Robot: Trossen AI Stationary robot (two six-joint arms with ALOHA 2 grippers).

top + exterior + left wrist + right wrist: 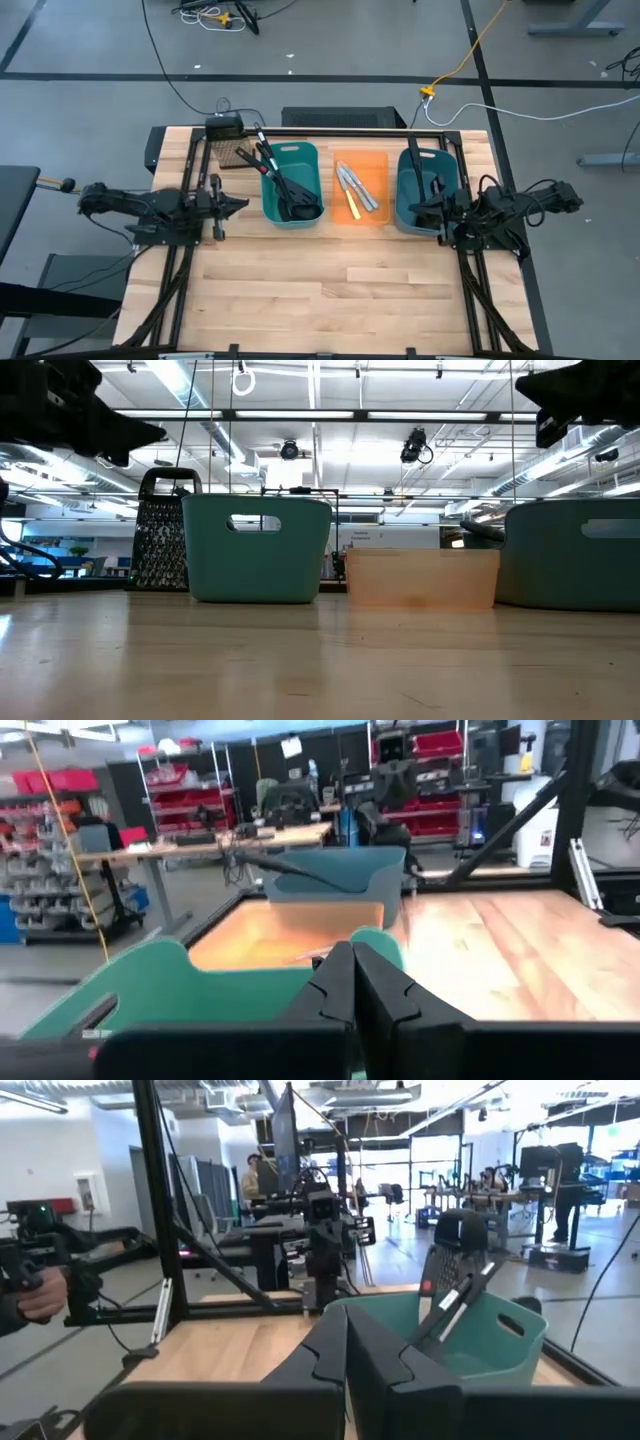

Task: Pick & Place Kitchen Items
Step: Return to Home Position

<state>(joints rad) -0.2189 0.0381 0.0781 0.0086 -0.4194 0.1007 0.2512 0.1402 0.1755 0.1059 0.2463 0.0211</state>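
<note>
Several black utensils (285, 185), ladles and slotted spatulas, stand in the left teal bin (300, 152), handles leaning on its far left rim. One has a red-marked handle (428, 1288). Slim silver knives (358, 188) and a yellow-handled knife (351, 205) lie in the orange bin (375, 160). A black utensil (435, 185) lies in the right teal bin (428, 155), its handle (290, 868) sticking out over the rim. My left gripper (240, 205) is shut and empty, left of the left bin. My right gripper (412, 207) is shut and empty at the right bin's left wall.
A metal box grater (238, 152) stands left of the left bin's far left corner, its top and handle black. The three bins stand in a row across the table's far half. Bare wood (330, 290) lies on the near half.
</note>
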